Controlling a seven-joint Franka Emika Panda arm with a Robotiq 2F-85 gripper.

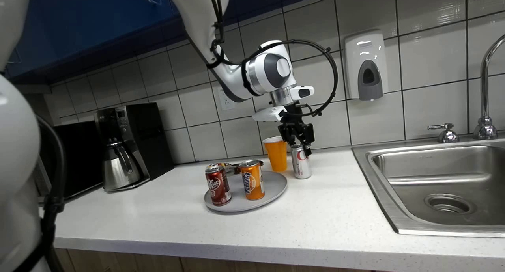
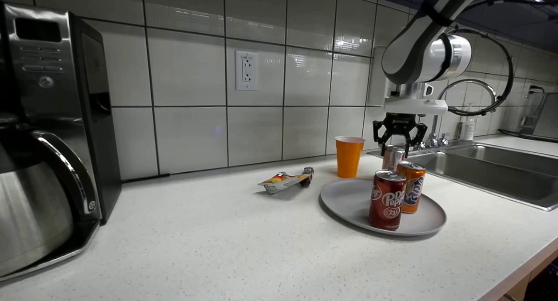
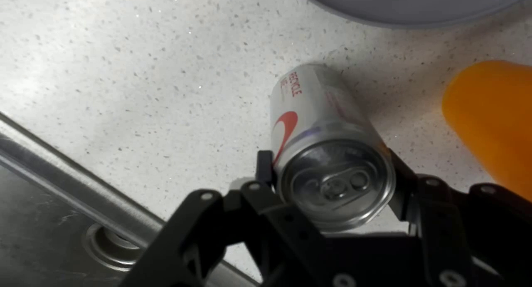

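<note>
A silver soda can (image 3: pixel 324 108) with red markings stands on the white counter. It also shows in both exterior views (image 1: pixel 301 165) (image 2: pixel 392 158). My gripper (image 3: pixel 332 170) points down at it, with one finger pad against each side near the top rim. In the exterior views the gripper (image 1: pixel 302 148) (image 2: pixel 395 152) is around the can's upper part. An orange cup (image 1: pixel 276 155) stands close beside the can, near the wall. A grey plate (image 1: pixel 276 185) lies nearby, bearing a dark red Dr Pepper can (image 2: pixel 387 200) and an orange Fanta can (image 1: pixel 252 181).
A crumpled snack wrapper (image 2: pixel 283 183) lies on the counter behind the plate. A steel sink (image 1: pixel 378 193) with a faucet (image 1: pixel 485 106) is beside the can. A coffee maker (image 1: pixel 142 142) stands at the far end. A soap dispenser (image 1: pixel 366 67) hangs on the tiled wall.
</note>
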